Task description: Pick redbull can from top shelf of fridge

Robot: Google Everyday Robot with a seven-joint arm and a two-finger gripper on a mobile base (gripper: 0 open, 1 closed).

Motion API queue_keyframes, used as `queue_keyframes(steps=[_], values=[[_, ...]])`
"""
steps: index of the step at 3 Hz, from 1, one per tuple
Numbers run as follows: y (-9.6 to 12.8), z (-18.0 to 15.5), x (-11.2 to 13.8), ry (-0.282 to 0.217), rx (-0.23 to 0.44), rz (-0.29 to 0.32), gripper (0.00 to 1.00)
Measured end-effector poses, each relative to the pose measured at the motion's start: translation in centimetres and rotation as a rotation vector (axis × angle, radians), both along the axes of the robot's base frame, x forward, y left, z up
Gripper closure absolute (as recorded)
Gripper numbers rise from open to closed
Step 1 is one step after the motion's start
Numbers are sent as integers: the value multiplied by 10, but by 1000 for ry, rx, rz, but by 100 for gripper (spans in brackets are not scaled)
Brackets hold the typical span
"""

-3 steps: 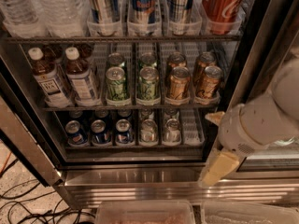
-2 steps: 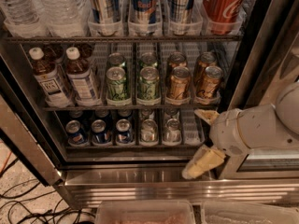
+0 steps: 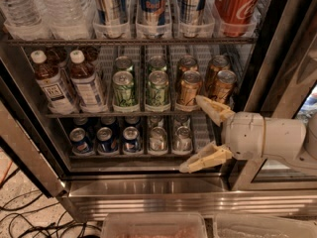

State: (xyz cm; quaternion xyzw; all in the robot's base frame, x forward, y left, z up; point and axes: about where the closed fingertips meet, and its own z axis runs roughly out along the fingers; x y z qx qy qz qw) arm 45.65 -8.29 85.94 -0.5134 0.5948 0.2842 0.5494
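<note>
The fridge (image 3: 148, 188) stands open in front of me. On its top shelf (image 3: 129, 41), two redbull cans with silver and blue-grey checked panels stand in clear lane trays, one on the left (image 3: 111, 4) and one on the right (image 3: 193, 3); their tops are cut off by the frame. A solid-blue slim can (image 3: 151, 4) stands between them, and a red Coca-Cola can (image 3: 237, 6) is at the far right. My gripper (image 3: 190, 134) is open, its cream fingers pointing left, low at the fridge's right front by the lower racks, well below the top shelf.
Water bottles (image 3: 59, 9) fill the top shelf's left side. The middle rack holds tea bottles (image 3: 86, 83), green cans (image 3: 124, 88) and gold cans (image 3: 189, 87). The lower rack holds blue cans (image 3: 106, 140) and silver cans (image 3: 158, 139). The door frame (image 3: 277, 68) is close on the right. Cables (image 3: 29, 217) lie on the floor.
My gripper has moved left and up from the fridge's lower right corner and turned toward the racks. The cans have not moved.
</note>
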Motion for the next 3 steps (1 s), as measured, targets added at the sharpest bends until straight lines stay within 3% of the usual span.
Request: queue_keyframes(steps=[1, 2, 3], values=[[37, 32, -41, -31, 110, 24, 0], [37, 32, -41, -31, 110, 24, 0], [49, 39, -37, -55, 169, -12, 0]])
